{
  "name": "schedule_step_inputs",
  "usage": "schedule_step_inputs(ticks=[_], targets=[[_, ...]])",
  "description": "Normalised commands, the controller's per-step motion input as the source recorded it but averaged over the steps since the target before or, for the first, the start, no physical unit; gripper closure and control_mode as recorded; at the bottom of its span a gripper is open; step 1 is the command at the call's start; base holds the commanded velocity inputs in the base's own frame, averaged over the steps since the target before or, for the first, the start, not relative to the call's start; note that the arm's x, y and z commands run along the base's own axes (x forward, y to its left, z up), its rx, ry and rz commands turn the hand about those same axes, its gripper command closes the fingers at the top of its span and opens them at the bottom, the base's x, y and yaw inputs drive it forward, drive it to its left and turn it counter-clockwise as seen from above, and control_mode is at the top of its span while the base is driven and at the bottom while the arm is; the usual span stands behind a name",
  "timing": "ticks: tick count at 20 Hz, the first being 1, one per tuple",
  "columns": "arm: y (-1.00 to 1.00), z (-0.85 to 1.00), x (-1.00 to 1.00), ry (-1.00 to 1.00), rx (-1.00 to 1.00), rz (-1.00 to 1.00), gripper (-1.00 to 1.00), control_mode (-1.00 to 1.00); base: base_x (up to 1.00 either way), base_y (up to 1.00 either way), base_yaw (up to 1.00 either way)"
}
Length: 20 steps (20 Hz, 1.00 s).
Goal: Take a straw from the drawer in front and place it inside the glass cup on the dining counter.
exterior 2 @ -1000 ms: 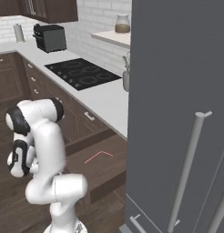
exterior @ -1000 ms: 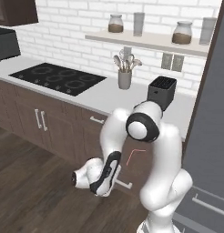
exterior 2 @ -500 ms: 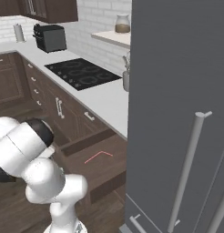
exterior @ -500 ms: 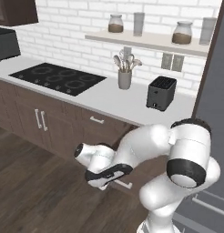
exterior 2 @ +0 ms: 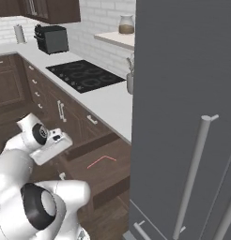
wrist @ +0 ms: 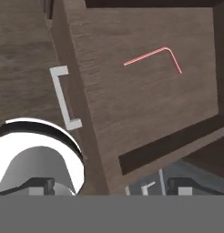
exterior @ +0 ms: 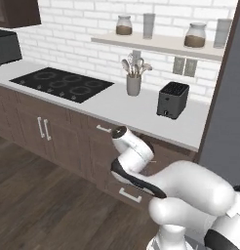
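One second on, the arm has swung round so the claw (exterior 2: 54, 143), its spread impossible to judge, hangs above the open drawer (wrist: 145, 113), the straw (wrist: 155, 55) lying bare just ahead, ready for picking.

Along the pale worktop (exterior: 141, 110) a black cooktop (exterior: 61, 84) lies flush at the left, a grey crock of utensils (exterior: 134, 80) stands upright near the brick wall behind it, and a dark toaster (exterior: 171, 100) sits further right, well apart from the crock. Above them a wall shelf (exterior: 161, 44) carries two lidded jars with brown contents and two tall grey tumblers, set in a row. A tall grey fridge (exterior 2: 183, 117) with long vertical handles rises at the right end of the worktop, and dark wood floorboards (exterior: 39, 205) run below the cabinet doors (exterior: 44, 134).
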Motion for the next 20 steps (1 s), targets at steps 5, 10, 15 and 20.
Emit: schedule_step_inputs(ticks=[5, 10, 15, 20], targets=[[-0.14, 0.22, 0.99, 0.11, 0.17, 0.00, -1.00, -1.00, 0.00, 0.00, 0.00], [-0.01, 0.00, 0.98, 0.13, 0.09, 0.00, -1.00, -1.00, 0.00, 0.00, 0.00], [0.00, -0.33, 0.85, 0.14, 0.01, 0.00, -1.00, -1.00, 0.00, 0.00, 0.00], [0.00, -0.70, 0.50, 0.08, 0.00, 0.00, -1.00, -1.00, 0.00, 0.00, 0.00]])
